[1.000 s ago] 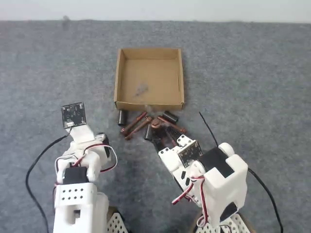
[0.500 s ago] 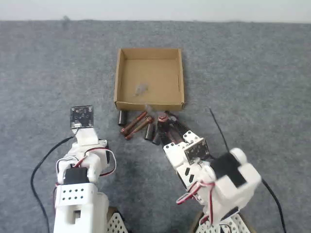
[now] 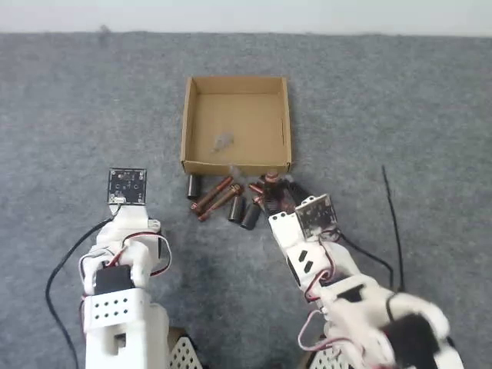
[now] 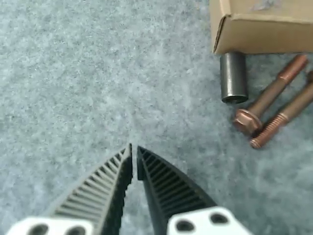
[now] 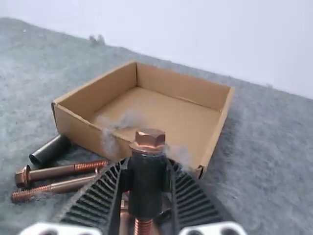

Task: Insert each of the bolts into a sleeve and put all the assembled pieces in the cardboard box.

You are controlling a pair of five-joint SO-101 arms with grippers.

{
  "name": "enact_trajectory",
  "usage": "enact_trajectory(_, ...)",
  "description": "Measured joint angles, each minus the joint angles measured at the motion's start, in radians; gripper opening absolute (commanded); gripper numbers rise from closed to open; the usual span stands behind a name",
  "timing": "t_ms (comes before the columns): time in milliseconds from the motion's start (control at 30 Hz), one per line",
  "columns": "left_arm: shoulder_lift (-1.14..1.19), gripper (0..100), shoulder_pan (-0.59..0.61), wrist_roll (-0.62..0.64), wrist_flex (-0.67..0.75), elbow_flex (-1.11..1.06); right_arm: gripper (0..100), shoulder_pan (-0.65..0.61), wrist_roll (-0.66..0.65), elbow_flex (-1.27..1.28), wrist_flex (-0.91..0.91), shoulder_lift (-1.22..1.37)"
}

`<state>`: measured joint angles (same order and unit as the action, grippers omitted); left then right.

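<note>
The right tool (image 5: 145,169) clamped a dark metal sleeve (image 5: 145,183) carrying a copper hex bolt (image 5: 149,139) just before the brown cardboard box (image 5: 98,93). The left tool (image 4: 133,152), pinched together and empty, hung near the box's corner.

Open box ahead
Before the right gripper's (image 5: 145,169) clamped black sleeve with bolt (image 5: 148,141), the brown cardboard box (image 5: 80,128) lies open-topped behind its low wall; loose copper bolts (image 5: 58,171) clutter one side, perhaps underneath.
</note>
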<state>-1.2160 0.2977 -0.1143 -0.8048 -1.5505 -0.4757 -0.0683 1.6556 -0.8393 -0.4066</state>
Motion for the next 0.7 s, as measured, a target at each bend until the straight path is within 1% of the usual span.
enact_trajectory(100, 0.000, 1, 0.000, 0.000, 0.000, 0.000, 0.6, 0.000, 0.000, -0.012, 0.221, -0.141)
enact_trajectory(200, 0.000, 1, 0.000, 0.000, 0.000, 0.000, 0.6, 0.000, 0.000, -0.058, 0.482, -0.270)
enact_trajectory(333, 0.000, 1, 0.000, 0.000, 0.000, 0.000, 0.8, 0.000, 0.000, -0.201, 0.839, -0.397)
enact_trajectory(400, 0.000, 1, 0.000, 0.000, 0.000, 0.000, 0.9, 0.000, 0.000, -0.273, 0.971, -0.417)
enact_trajectory(467, 0.000, 1, 0.000, 0.000, 0.000, 0.000, 0.9, 0.000, 0.000, -0.330, 1.025, -0.419)
enact_trajectory(567, 0.000, 1, 0.000, 0.000, 0.000, 0.000, 0.9, 0.023, 0.000, -0.423, 1.051, -0.399)
enact_trajectory(700, 0.000, 1, 0.000, 0.000, 0.000, 0.000, 0.9, 0.068, 0.000, -0.578, 1.060, -0.269)
